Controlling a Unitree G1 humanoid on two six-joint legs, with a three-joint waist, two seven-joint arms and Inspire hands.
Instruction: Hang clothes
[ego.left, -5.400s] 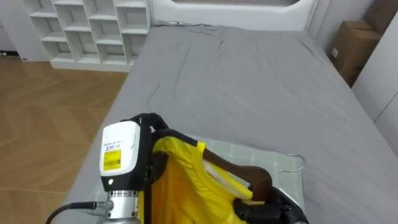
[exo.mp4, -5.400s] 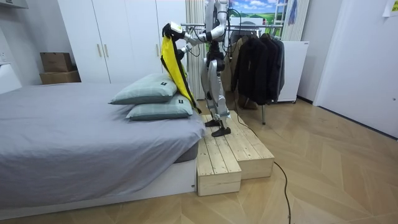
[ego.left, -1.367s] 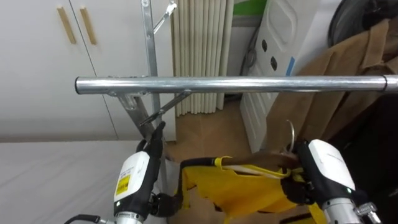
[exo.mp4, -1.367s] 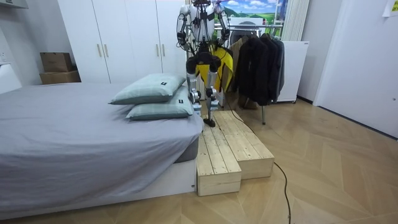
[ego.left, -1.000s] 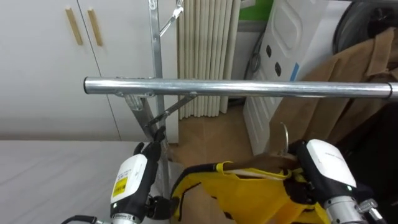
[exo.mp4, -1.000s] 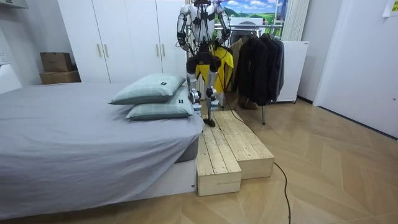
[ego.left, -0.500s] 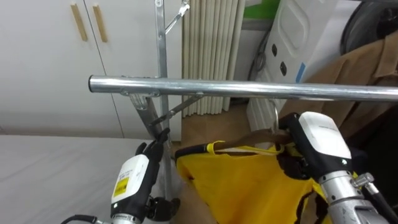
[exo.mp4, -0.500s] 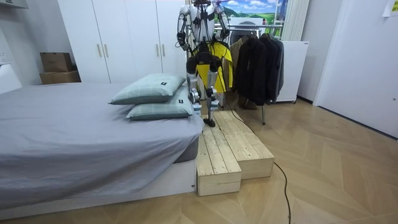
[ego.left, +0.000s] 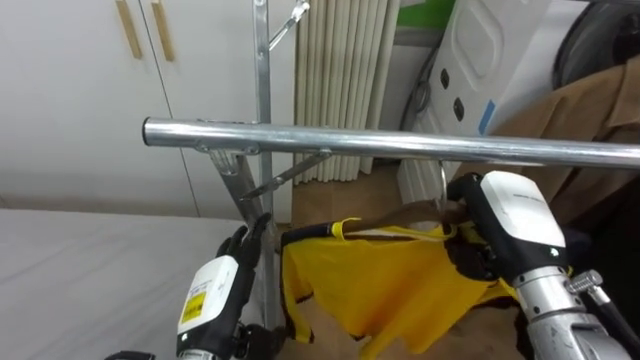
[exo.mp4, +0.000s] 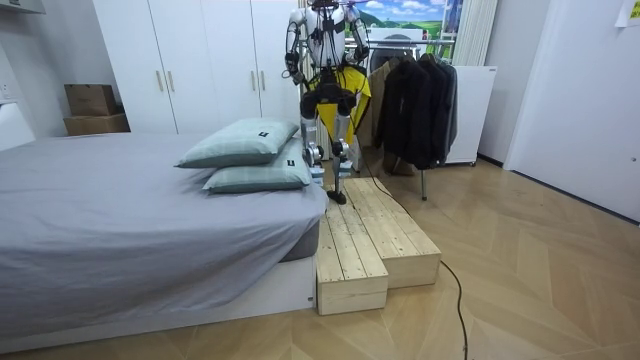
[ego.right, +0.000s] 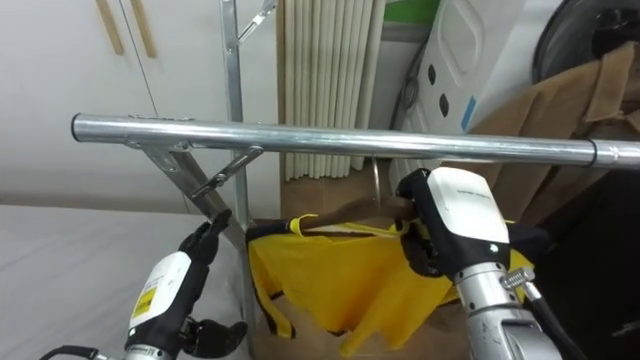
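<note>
The right hand (ego.left: 505, 222) is seen clamped on a hanger (ego.left: 443, 185), its dark fingers largely hidden behind its white back; the wire hook is made out just under the steel rail (ego.left: 350, 140), contact not discernible. A yellow garment (ego.left: 400, 285) is draped from the hanger, its lower edge cut off. The left hand (ego.left: 215, 285) is held low, fingers straight, beside the rack's upright post (ego.left: 262, 60)
</note>
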